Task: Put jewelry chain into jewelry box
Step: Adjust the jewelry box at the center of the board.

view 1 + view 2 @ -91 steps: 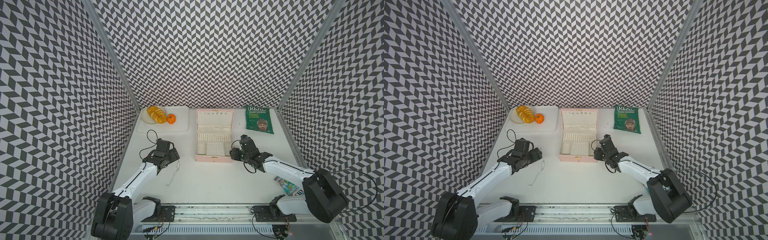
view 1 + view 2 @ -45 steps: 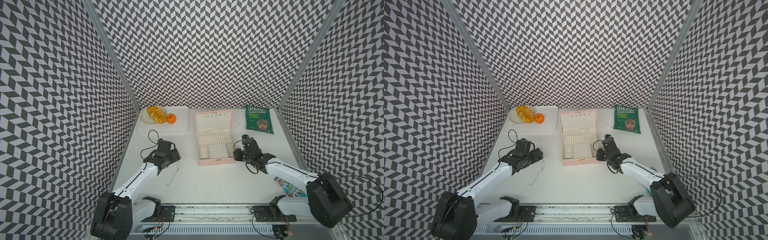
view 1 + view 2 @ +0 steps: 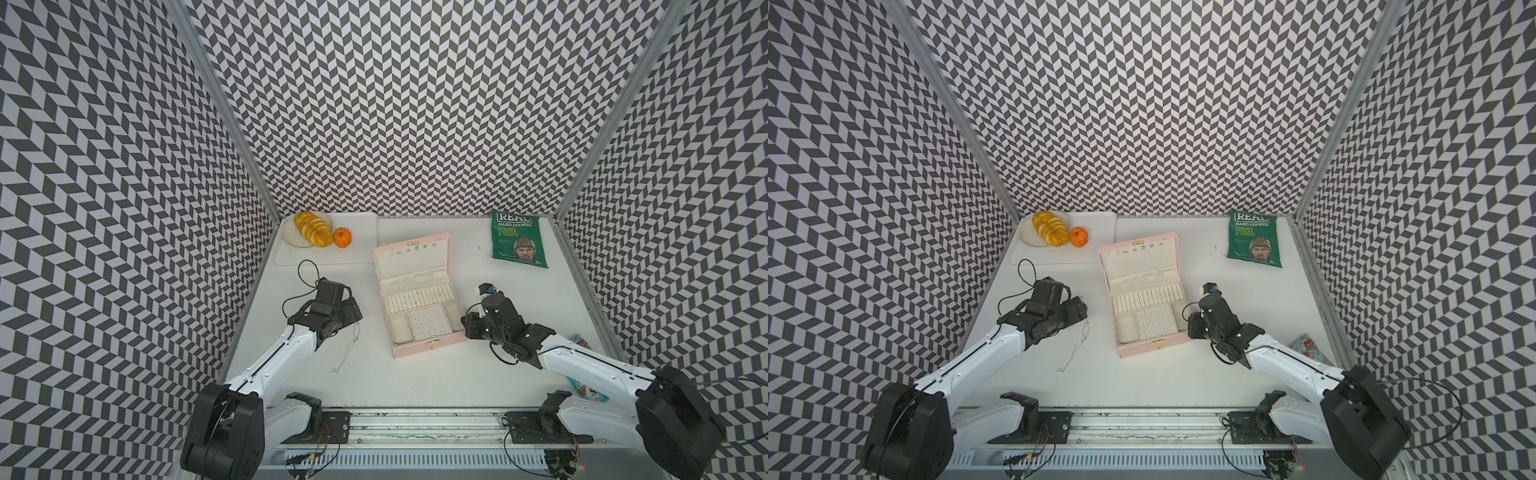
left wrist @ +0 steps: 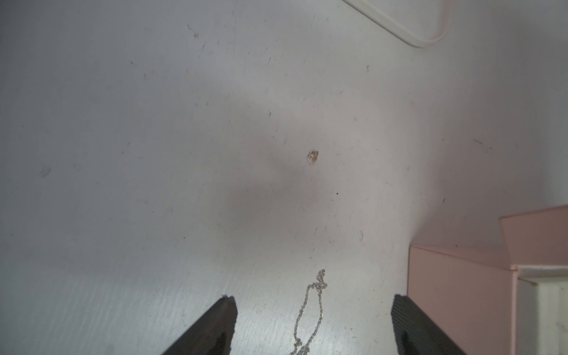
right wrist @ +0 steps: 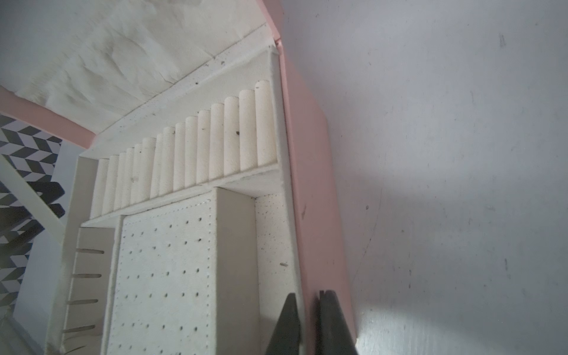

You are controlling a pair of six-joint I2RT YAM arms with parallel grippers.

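The left fingers (image 4: pixel 215 325) stand wide open above the far end of the jewelry chain (image 3: pixel 345 353) – it lies on the surface (image 3: pixel 415 382), left of the open jewelry box (image 3: pixel 415 351) – and the right fingers (image 5: pixel 333 322) pinch the box's right wall.

The whole table (image 3: pixel 415 386) is seen in both top views from high above its front edge, tilted down toward the back wall (image 3: pixel 395 104). The table is viewed closely from each wrist camera; the jewelry box (image 4: pixel 455 276) is shared by all views.
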